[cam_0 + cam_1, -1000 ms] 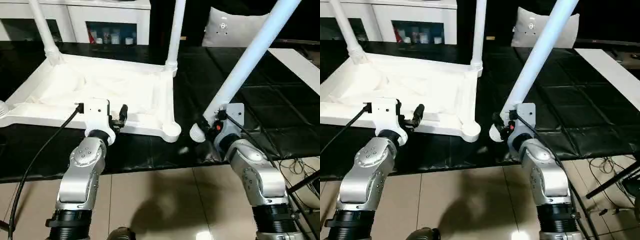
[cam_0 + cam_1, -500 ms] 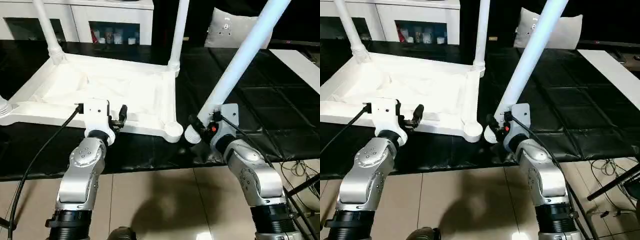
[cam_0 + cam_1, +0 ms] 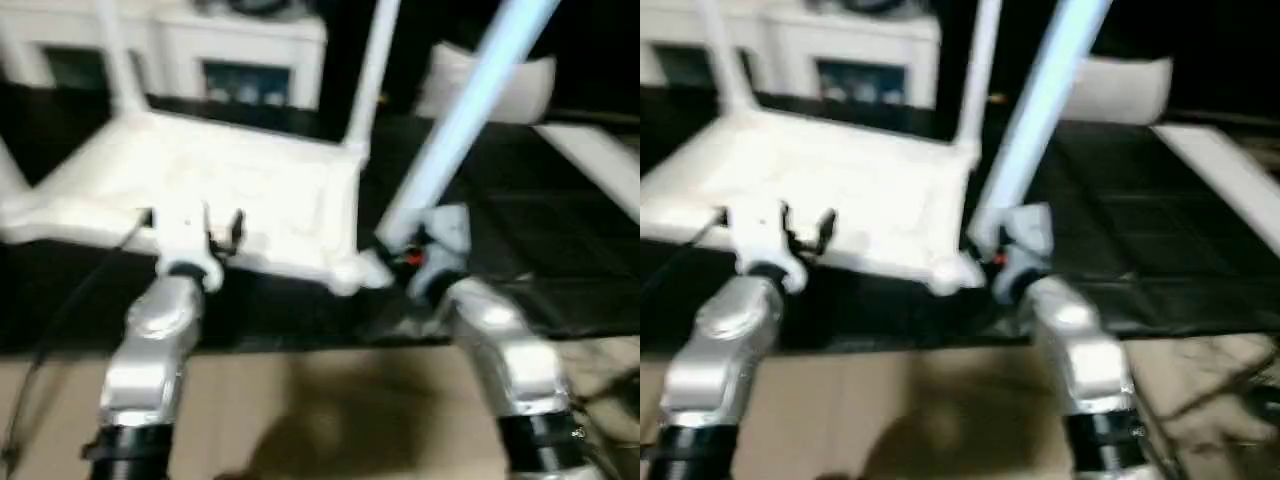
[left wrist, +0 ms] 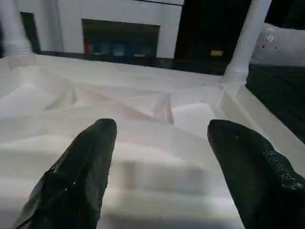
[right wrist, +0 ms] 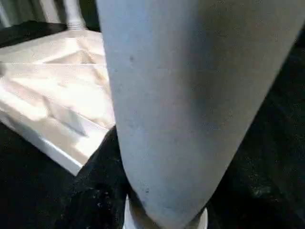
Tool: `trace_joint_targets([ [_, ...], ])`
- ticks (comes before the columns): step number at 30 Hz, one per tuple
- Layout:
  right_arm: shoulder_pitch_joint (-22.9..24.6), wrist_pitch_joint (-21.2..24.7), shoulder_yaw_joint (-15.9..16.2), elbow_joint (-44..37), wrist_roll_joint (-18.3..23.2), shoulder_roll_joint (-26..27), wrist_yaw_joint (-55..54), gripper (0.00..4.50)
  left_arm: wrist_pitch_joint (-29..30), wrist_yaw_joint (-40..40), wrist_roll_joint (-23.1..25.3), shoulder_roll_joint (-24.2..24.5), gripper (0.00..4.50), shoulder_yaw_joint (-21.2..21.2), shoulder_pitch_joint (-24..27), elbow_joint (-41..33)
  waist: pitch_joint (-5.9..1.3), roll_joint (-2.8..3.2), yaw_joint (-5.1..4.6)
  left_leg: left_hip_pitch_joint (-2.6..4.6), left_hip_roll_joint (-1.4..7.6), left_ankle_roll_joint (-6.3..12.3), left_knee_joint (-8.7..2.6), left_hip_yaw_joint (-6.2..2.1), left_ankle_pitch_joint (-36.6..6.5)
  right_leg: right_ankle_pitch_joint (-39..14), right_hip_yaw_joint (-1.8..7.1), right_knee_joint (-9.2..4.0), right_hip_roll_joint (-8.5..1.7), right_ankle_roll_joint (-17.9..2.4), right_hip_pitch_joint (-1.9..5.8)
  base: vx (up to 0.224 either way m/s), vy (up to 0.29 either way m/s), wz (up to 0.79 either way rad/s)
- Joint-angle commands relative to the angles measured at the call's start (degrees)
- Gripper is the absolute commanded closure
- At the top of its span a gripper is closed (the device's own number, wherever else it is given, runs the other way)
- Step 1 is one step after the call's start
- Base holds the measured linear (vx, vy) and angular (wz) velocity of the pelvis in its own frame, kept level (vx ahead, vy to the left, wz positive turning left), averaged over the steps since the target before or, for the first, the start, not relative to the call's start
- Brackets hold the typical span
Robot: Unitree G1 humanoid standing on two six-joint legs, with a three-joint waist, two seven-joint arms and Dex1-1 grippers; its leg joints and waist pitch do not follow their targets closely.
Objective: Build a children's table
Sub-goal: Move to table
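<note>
Head view: right gripper [image 3: 400, 250] clamps tilted leg [image 3: 470, 100] by upturned ribbed top [image 3: 230, 180]; left gripper [image 4: 159, 157] spread, empty.

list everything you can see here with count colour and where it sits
table top: one, white, upside down on the black surface, ribbed underside up
fitted legs: at least two, white, upright in the far corner sockets
loose leg: one, white, tilted, thick end by the near right corner socket
cabinet: one, white, behind the table top
cushion: one, pale grey, far right
black surface: one, under the table top
floor: beige, nearest the robot
left tool: one, black fingers apart over the near rim
right tool: one, black, holding the loose leg
</note>
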Motion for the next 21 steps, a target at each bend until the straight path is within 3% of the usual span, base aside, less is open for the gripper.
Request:
trace_joint_targets([
  [1,0.1,-1.3,-2.3,-1.0,-0.2,-1.0,-1.3,2.63,0.4,-0.1,-0.3,-0.8,0.98,-1.1,-0.6,-0.6,-3.98,3.11,-1.75,6.29,7.12,1.44,-11.06,-7.27,-29.1,0.7,1.86,0.95,-0.47,0.9,-5.44,0.114,0.052,-0.04],
  [2,0.0,-2.0,-3.7,-0.7,0.1,-0.4,-2.3,2.63,0.4,-0.1,-0.3,-0.8,0.98,-1.1,-0.7,-0.6,-4.06,2.2,-2.05,6.17,6.39,5.15,-11.38,-6.33,-25.9,3.6,2.39,0.55,-0.77,1.5,-5.85,0.107,0.016,-0.07],
  [3,0.0,-2.1,-3.7,-0.7,0.1,-0.4,-2.3,2.63,0.4,-0.1,-0.3,-0.8,0.98,-1.1,-0.7,-0.6,-4.26,1.42,-2.12,6.52,5.36,7.74,-11.38,-5.09,-22.2,6.4,3.04,-1.23,-1.7,1.2,-6.44,0.107,0.016,-0.07],
  [4,-0.1,-1.9,-4.0,-0.4,-0.1,-0.8,-2.4,2.63,0.5,-0.2,-0.3,-0.7,0.98,-1.1,-0.7,-0.5,-4.49,0.43,-2.2,6.43,4.73,8.78,-11.04,-4.34,-20.3,7.7,3.99,-2.81,-2.43,1.0,-6.18,0.116,-0.045,-0.03],
  [5,0.1,-1.6,-3.3,-0.4,-0.9,-1.6,-1.9,2.63,0.5,-0.2,-0.2,-0.8,0.98,-1.1,-0.7,-0.5,-4.52,-2.18,-0.85,3.11,1.53,8.3,-9.22,-0.53,-19.2,3.5,7.71,-7.71,-5.27,-0.2,-2.4,0.115,-0.103,0.13],
  [6,0.1,-1.6,-3.3,-0.4,-0.9,-1.6,-1.9,2.63,0.5,-0.2,-0.2,-0.8,0.98,-1.1,-0.7,-0.5,-4.57,-3.09,0.56,1.56,-0.9,8.28,-5.64,1.31,-15.7,-5.4,10.6,-9.88,-7.42,-3.0,0.19,0.115,-0.103,0.13],
  [7,0.2,-1.6,-2.9,-0.4,-1.2,-1.8,-1.6,2.63,0.5,-0.3,-0.2,-0.8,0.98,-1.1,-0.7,-0.5,-5.39,-3.98,2.54,-2.48,-1.58,7.46,0.66,0.68,-5.9,-19.6,14.08,-11.89,-11.2,-5.1,4.53,0.15,-0.101,0.03],
  [8,0.3,-1.7,-2.7,-0.4,-1.2,-1.8,-1.3,2.63,0.5,-0.3,-0.2,-0.7,0.98,-1.1,-0.8,-0.5,-5.91,-3.63,3.69,-5.52,-1.69,5.98,2.01,0.05,0.3,-13.2,13.71,-10.56,-10.54,-6.8,6.06,0.172,-0.073,-0.11],
  [9,0.4,-1.9,-2.4,-0.4,-1.2,-1.8,-1.0,2.63,0.6,-0.3,-0.2,-0.7,0.98,-1.1,-0.8,-0.4,-5.24,-2.68,4.26,-6.1,-0.99,3.99,1.69,-0.19,4.3,-5.1,11.89,-10.45,-9.78,-10.6,5.23,0.172,-0.073,-0.11],
  [10,0.3,-2.0,-2.3,-0.4,-1.2,-1.9,-0.9,2.63,0.6,-0.3,-0.2,-0.6,0.98,-1.1,-0.8,-0.4,-5.26,-2.39,4.34,-6.26,-0.34,3.4,1.03,-0.2,6.4,-2.3,10.71,-10.41,-9.22,-12.9,4.9,0.16,-0.051,-0.04],
  [11,0.3,-2.2,-2.0,-0.4,-1.3,-1.9,-0.7,2.63,0.6,-0.3,-0.2,-0.6,0.98,-1.1,-0.8,-0.4,-5.19,-0.59,4.67,-5.99,1.46,4.05,-2.94,-0.13,11.7,0.1,7.41,-9.97,-6.9,-14.7,4.13,0.169,-0.001,0.01],
  [12,0.3,-2.4,-1.8,-0.4,-1.4,-1.9,-0.7,2.63,0.7,-0.3,-0.2,-0.6,0.98,-1.1,-0.8,-0.4,-5.74,2.22,4.47,-2.38,2.96,4.87,-7.27,0.24,14.4,0.4,3.49,-9.03,-2.61,-10.6,2.58,0.169,-0.001,0.01],
  [13,0.3,-2.4,-1.8,-0.4,-1.4,-1.9,-0.7,2.63,0.7,-0.3,-0.2,-0.6,0.98,-1.1,-0.8,-0.4,-5.4,2.58,2.92,0.04,5.27,10.09,-8.13,-2.52,14.2,1.6,2.22,-4.89,0.62,-7.8,-0.38,0.209,0.038,0.04],
  [14,0.3,-2.7,-1.4,-0.4,-1.5,-1.8,-0.4,2.63,0.7,-0.3,-0.2,-0.7,0.98,-1.2,-0.7,-0.5,-7.79,3.27,0.49,8.75,9.96,19.69,-7.46,-8.6,18.2,-3.9,2.24,1.63,0.63,-1.5,-8.05,0.211,0.045,0.0],
  [15,0.3,-2.6,-1.3,-0.3,-1.5,-1.8,-0.5,2.63,0.8,-0.3,-0.2,-0.7,0.98,-1.2,-0.7,-0.6,-7.45,2.78,2.01,8.08,9.57,23.34,-5.9,-8.01,24.2,-2.7,3.35,3.26,-0.06,3.0,-10.05,0.211,0.045,0.0],
  [16,0.3,-2.6,-1.3,-0.3,-1.5,-1.8,-0.5,2.63,0.8,-0.3,-0.2,-0.7,0.98,-1.2,-0.7,-0.6,-7.54,2.31,1.91,7.88,9.66,24.28,-5.96,-7.43,27.1,-1.0,3.75,3.86,-0.42,5.2,-10.92,0.148,0.036,0.03],
  [17,0.1,-2.7,-1.6,-0.1,-1.5,-1.6,-0.8,2.63,0.8,-0.3,-0.1,-0.7,0.98,-1.2,-0.7,-0.6,-7.13,1.63,2.26,6.35,8.67,24.69,-6.79,-4.82,28.2,2.7,4.08,4.22,-0.52,7.7,-11.5,0.104,0.002,0.07],
  [18,0.0,-2.8,-1.9,0.1,-1.5,-1.5,-1.0,2.63,0.8,-0.3,-0.1,-0.7,0.98,-1.2,-0.8,-0.5,-6.47,0.58,2.23,4.46,7.34,25.13,-7.99,-2.78,23.4,6.6,5.02,2.51,-0.9,6.7,-11.15,0.104,0.002,0.07],
  [19,-0.1,-3.1,-2.0,0.2,-1.8,-1.7,-1.1,2.63,0.9,-0.2,-0.2,-0.7,0.98,-1.3,-0.8,-0.5,-5.94,-0.09,2.45,2.99,5.7,23.49,-8.23,-1.03,16.9,9.4,5.68,-0.08,-1.24,4.4,-9.97,0.076,-0.047,0.01],
  [20,-0.1,-3.3,-1.9,0.3,-1.9,-1.8,-0.9,2.63,0.9,-0.2,-0.2,-0.7,0.98,-1.3,-0.8,-0.5,-5.65,-3.24,2.82,0.48,0.54,16.52,-6.48,2.02,0.3,8.9,8.74,-6.12,-3.24,1.6,-6.02,0.077,-0.115,0.01],
  [21,-0.1,-3.3,-1.8,0.3,-2.0,-1.9,-0.7,2.63,0.9,-0.2,-0.2,-0.6,0.98,-1.4,-0.8,-0.5,-5.93,-4.33,5.13,-2.03,-2.66,10.56,-0.94,2.58,-6.5,-9.4,13.7,-10.14,-8.51,-1.0,-0.97,0.077,-0.115,0.01],
])
